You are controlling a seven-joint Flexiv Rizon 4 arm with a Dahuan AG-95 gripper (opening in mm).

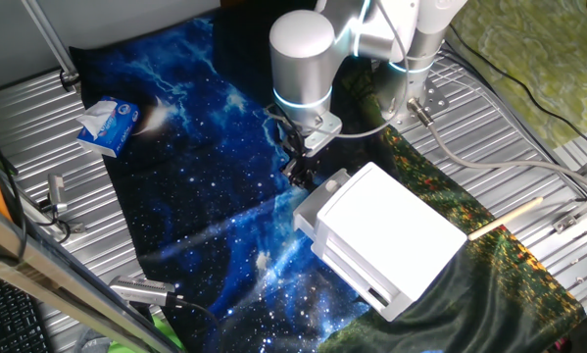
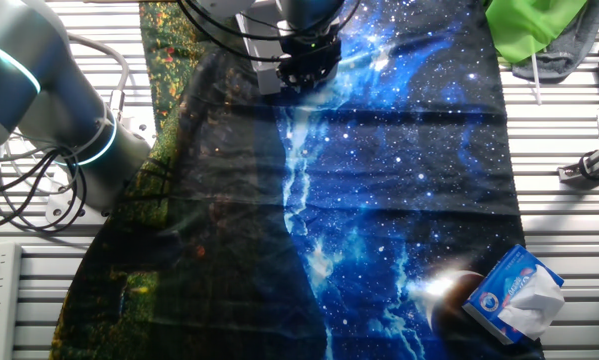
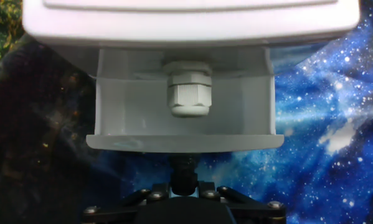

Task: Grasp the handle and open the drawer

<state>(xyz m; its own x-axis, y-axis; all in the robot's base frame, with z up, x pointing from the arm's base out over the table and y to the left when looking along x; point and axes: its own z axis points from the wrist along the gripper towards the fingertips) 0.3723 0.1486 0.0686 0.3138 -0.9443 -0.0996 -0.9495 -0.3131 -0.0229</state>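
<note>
1. In one fixed view the white drawer unit (image 1: 391, 240) sits on a starry blue cloth (image 1: 205, 157) spread over the slatted metal table (image 1: 38, 127), toward the right of the scene and turned at an angle.
2. The drawer (image 1: 324, 199) shows at the unit's upper left corner, its face toward the arm, pulled well out of the unit.
3. The handle cannot be made out in this view; the dark gripper (image 1: 298, 169) hangs just at the drawer's face and hides that spot.
4. The silver arm (image 1: 303, 59) comes down from the top of the frame, a lit cyan ring around its joint.
5. Whether the jaws are released or clenched on anything cannot be told: in the fixed views the fingers are too dark and small, and the hand view shows only the unit's white housing and a cable fitting inside the open drawer above a dark linkage.
6. In the other fixed view the gripper (image 2: 304, 65) appears at the top centre over the cloth; the drawer unit lies outside this frame.
7. A blue and white tissue pack (image 1: 107, 126) lies on the far left edge of the cloth, well apart from the unit.
8. A pale wooden stick (image 1: 506, 218) rests to the right of the unit, beside the cloth's green patterned part.
</note>
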